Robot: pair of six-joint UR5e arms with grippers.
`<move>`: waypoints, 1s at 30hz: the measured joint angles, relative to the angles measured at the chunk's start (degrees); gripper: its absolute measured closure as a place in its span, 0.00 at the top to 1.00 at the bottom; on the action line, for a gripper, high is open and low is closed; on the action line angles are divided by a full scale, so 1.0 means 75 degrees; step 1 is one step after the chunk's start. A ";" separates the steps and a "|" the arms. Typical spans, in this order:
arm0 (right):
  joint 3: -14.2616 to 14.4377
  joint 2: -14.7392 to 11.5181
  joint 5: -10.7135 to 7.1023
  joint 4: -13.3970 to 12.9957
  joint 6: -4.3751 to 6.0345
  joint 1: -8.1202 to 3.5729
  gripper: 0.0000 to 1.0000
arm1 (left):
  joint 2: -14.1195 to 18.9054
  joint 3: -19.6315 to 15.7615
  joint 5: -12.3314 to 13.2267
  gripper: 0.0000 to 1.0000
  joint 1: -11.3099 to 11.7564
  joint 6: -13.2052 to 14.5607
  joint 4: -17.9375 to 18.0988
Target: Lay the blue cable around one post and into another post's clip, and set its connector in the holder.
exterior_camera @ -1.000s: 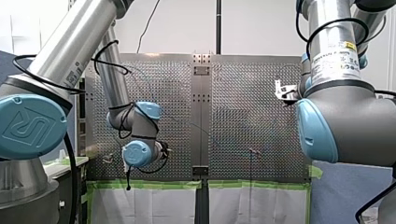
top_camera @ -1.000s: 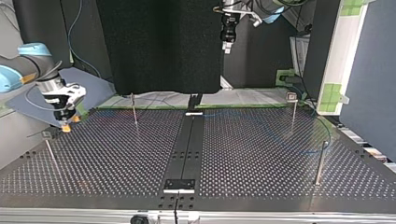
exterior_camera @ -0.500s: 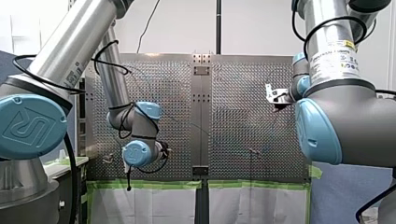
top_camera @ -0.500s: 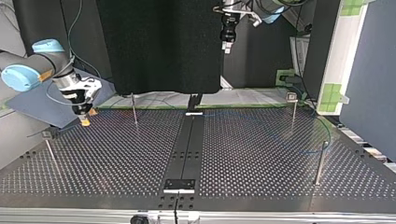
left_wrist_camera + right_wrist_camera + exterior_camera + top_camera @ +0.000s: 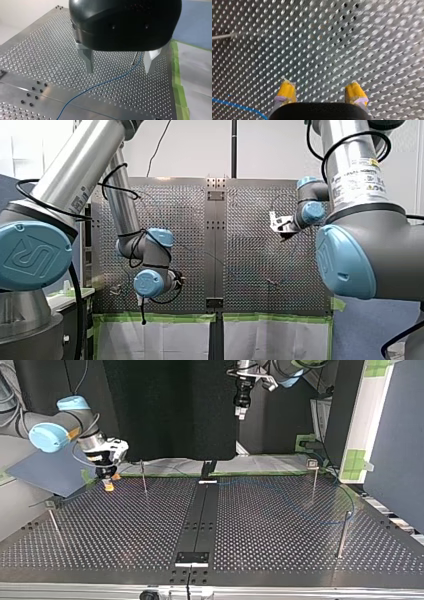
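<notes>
Top view: my right gripper (image 5: pixel 108 485), wide and empty, hovers near a post (image 5: pixel 144 478); my left gripper (image 5: pixel 119 72), also wide, hangs well apart.

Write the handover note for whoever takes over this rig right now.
Left gripper: open, empty, above the blue cable.
Right gripper: open, empty, yellow pads over the bare table.
The cable lies on the table; neither gripper holds it.
Done: cable led round a post and to the clip post, its end at the holder.
Left: only to draw the open, empty grippers back.
</notes>
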 joint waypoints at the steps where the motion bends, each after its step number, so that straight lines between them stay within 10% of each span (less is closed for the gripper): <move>1: 0.0064 -0.0063 0.0066 -0.0062 0.0064 0.0066 1.00 | 0.0000 0.0009 0.0014 0.99 0.0016 -0.0047 0.0007; 17: 0.1176 -0.0932 0.0789 -0.1174 0.1162 0.1183 1.00 | 0.0000 0.0421 0.0265 0.99 0.0233 -0.0279 -0.0205; 30: 0.2126 -0.0057 0.1133 -0.2123 0.1288 0.2119 1.00 | 0.0000 0.0438 0.0311 0.99 0.0918 -0.0257 -0.0758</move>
